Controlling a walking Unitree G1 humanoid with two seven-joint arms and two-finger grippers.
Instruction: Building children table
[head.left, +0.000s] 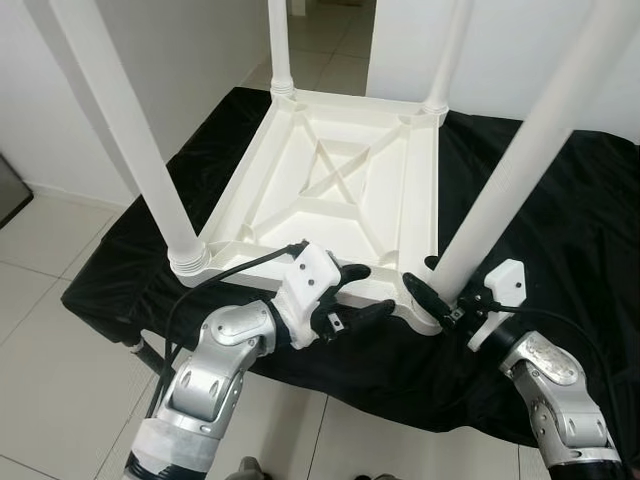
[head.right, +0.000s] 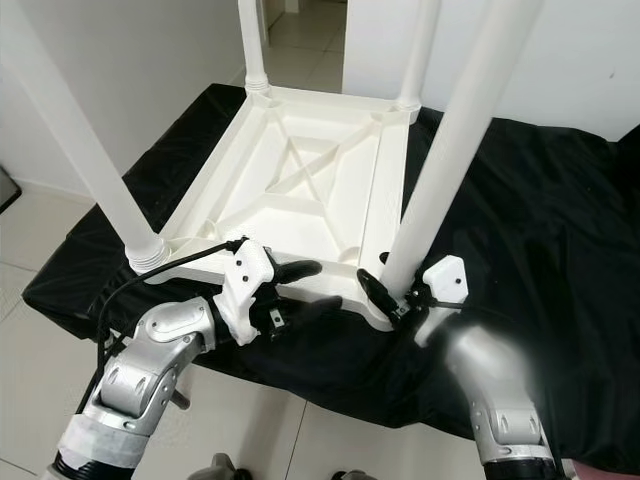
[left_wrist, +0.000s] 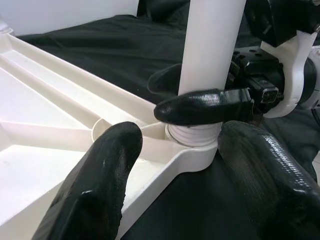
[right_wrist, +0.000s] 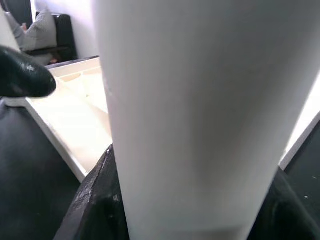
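Overhead, the white table (head.left: 340, 190) lies upside down on a black cloth (head.left: 560, 220), four legs up. The right gripper (head.left: 437, 292) pinches the near-right leg (head.left: 500, 190) just above its socket. From the left wrist, the left gripper (left_wrist: 175, 165) (fingers spread) straddles that corner's edge. The right wrist sees the leg between its fingers.

Table (head.left: 345, 190): laid upside down on the cloth (head.left: 560, 220), four legs up.
Near-right leg (head.left: 500, 190): clasped at its base by the right gripper (head.left: 440, 300).
Left gripper (head.left: 355, 292): at the near edge.
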